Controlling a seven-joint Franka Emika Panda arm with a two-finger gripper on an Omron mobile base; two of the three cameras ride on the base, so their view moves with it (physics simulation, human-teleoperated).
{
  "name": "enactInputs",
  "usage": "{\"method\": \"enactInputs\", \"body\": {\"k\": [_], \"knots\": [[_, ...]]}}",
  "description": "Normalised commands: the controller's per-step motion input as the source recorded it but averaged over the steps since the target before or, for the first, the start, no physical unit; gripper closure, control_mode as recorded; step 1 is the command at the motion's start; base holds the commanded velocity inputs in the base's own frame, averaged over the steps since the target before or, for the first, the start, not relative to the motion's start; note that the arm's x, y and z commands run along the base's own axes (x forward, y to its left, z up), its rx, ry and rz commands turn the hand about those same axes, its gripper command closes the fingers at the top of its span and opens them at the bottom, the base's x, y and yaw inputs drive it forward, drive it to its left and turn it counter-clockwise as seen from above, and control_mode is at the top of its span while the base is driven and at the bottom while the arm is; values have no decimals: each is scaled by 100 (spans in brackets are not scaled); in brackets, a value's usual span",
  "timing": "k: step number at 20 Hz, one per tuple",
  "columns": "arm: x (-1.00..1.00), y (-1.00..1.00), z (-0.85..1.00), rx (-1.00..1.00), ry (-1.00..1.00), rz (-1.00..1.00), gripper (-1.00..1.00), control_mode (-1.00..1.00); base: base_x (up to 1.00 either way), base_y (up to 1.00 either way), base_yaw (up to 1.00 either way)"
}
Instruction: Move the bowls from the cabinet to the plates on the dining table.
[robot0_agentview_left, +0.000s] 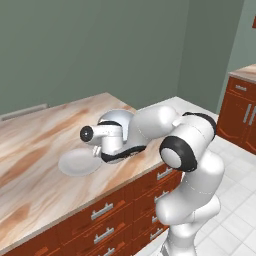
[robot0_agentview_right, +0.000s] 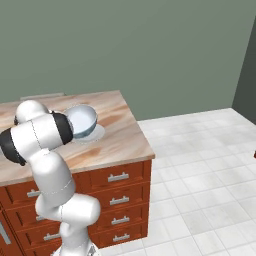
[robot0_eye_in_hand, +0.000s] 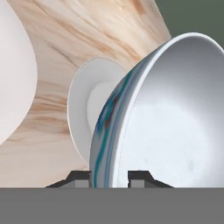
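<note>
My gripper (robot0_eye_in_hand: 110, 177) is shut on the rim of a pale grey-blue bowl (robot0_eye_in_hand: 170, 127), one finger inside the wall and one outside. Blue-green streaks run along the bowl's outer side. The bowl (robot0_agentview_right: 82, 121) is held tilted on its side, its opening turned toward the arm, just above a flat white-grey plate (robot0_eye_in_hand: 83, 100) on the dining table (robot0_agentview_right: 120, 137). In the left base view the plate (robot0_agentview_left: 77, 162) lies near the table's front edge, beside the hand, and the bowl (robot0_agentview_left: 116, 119) shows as a pale dome behind the wrist. A cabinet is partly in view.
The table (robot0_agentview_left: 30, 165) has red-brown drawers with grey handles (robot0_agentview_left: 102, 211) along its front. Its corner is just right of the plate (robot0_agentview_right: 145, 150). Pale tiled floor (robot0_agentview_right: 200, 165) stretches to the right. Red-brown lower cabinets (robot0_agentview_left: 242, 112) stand at the far right.
</note>
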Motion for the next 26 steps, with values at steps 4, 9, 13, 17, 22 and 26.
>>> {"method": "enactInputs", "body": {"k": [4, 9, 13, 17, 22, 26], "knots": [[0, 0, -10, 2, 0, 5, 100, -100, 0, 0, 0], [0, 0, -7, 1, 0, 4, 100, -100, 0, 0, 0], [0, 0, -6, 4, 0, 5, 100, -100, 0, 0, 0], [0, -1, -11, 4, 0, 5, 100, -100, 0, 0, 0], [0, -12, -10, 3, 0, 2, 100, -100, 0, 0, 0], [0, -27, -5, 2, 0, 0, 100, -100, 0, 0, 0]]}}
